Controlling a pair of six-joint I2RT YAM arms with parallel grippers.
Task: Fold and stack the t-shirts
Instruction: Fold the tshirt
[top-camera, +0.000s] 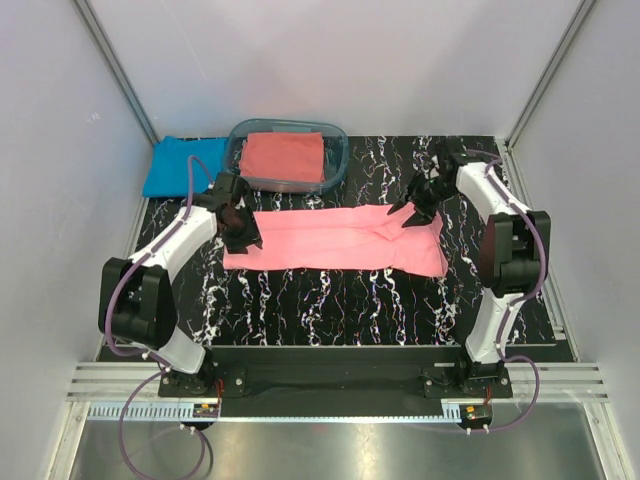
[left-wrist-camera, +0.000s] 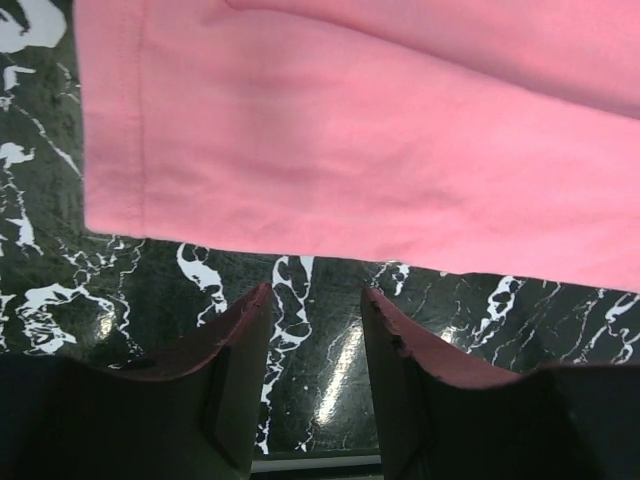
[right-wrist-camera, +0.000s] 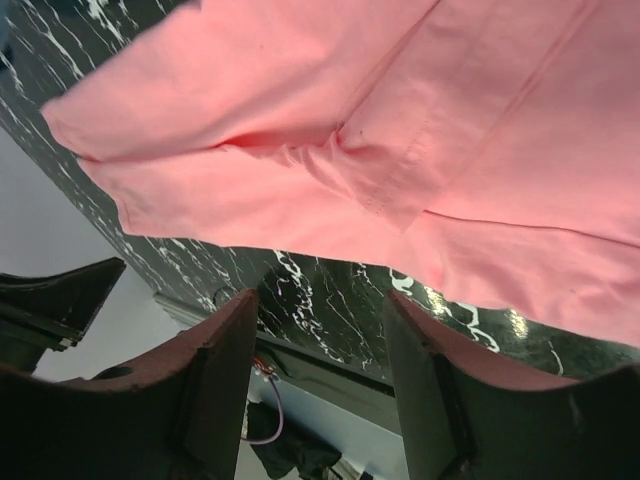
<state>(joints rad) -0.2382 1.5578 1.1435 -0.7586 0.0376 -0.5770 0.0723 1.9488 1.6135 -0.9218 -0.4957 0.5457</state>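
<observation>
A light pink t-shirt (top-camera: 335, 240) lies folded into a long strip across the middle of the black marbled table. My left gripper (top-camera: 242, 228) is open and empty at the strip's left end; the left wrist view shows pink cloth (left-wrist-camera: 360, 140) just beyond the open fingertips (left-wrist-camera: 250, 310). My right gripper (top-camera: 412, 211) is open and empty over the strip's right end; the right wrist view shows the pink cloth (right-wrist-camera: 330, 130) with a folded sleeve. A bright blue t-shirt (top-camera: 182, 164) lies folded at the back left. A coral-red t-shirt (top-camera: 283, 157) lies folded in the tub.
A clear bluish plastic tub (top-camera: 336, 160) stands at the back centre, just behind the pink strip and next to my left gripper. White walls and metal frame posts close in the back and sides. The table's black marbled top (top-camera: 330, 305) runs to the front rail.
</observation>
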